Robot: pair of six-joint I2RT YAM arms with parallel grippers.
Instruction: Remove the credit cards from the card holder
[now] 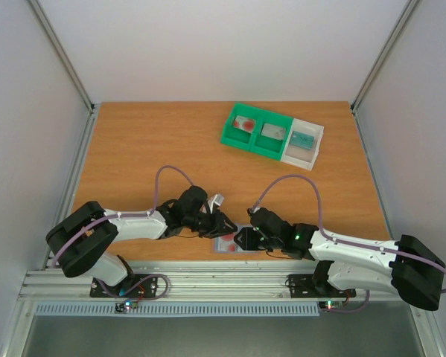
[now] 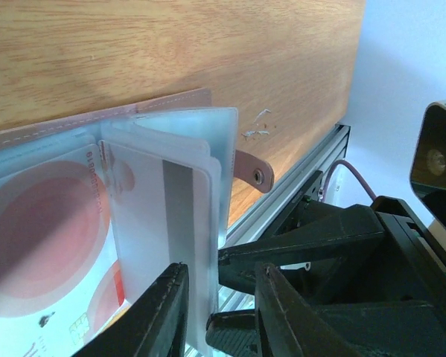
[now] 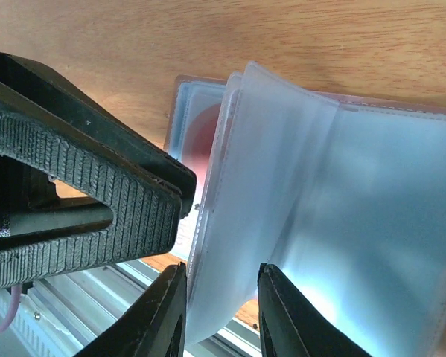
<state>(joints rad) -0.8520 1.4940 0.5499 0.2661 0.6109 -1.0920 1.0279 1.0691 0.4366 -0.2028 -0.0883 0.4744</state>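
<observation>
card holder (image 1: 232, 244) lay open on the table (image 1: 148, 141) at its near edge, about mid-width, long axis roughly left-right. Both claws were on it, left arm in from the left, right arm from the right, tips almost meeting over it.

left gripper (image 2: 219, 318): jaws part-open astride a raised clear sleeve (image 2: 208, 134), daylight showing between the sleeve and one jaw, so not clamped. The grey-striped card (image 2: 174, 223) sat in that sleeve, standing on edge, long axis running straight away from the claw. The red-blotch card (image 2: 36, 223) lay flat in the panel beside it.

right gripper (image 3: 221, 311): jaws astride another bowed sleeve leaf; couldn't tell if it was pinched or just loose between them.

Judgement: the left arm was better placed for the striped card, pulling along its long axis. Which end the pocket mouth faced wasn't visible.
</observation>
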